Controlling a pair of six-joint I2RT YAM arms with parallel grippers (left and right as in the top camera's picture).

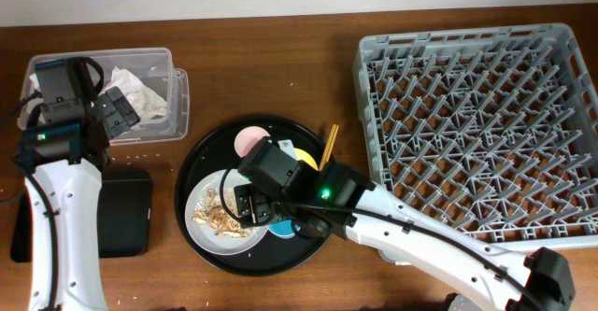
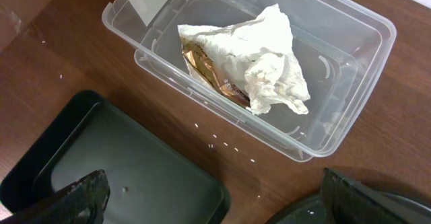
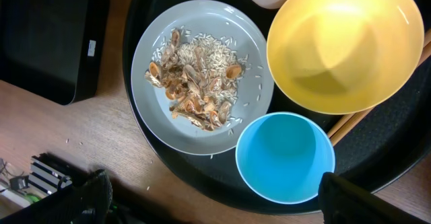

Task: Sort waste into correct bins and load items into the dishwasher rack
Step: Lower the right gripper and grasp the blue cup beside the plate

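End effector on the right [image 1: 250, 206] gapes fully open and empty above the round grey-white plate [image 3: 143, 93], where the beige-brown flaky food scraps [image 3: 192, 89] sit loose among rice grains, so a careless pinch on that low rim could tilt it and scatter them across the large round black tray [image 3: 390, 136]. Small light-blue cup [image 3: 285, 158] and yellow bowl [image 3: 343, 46] crowd just beside the plate, easy to knock on the way down. Left end effector [image 1: 117, 110], also wide open and empty, hangs over the clear rectangular plastic box [image 2: 350, 109] holding the crumpled white paper napkin [image 2: 269, 62].
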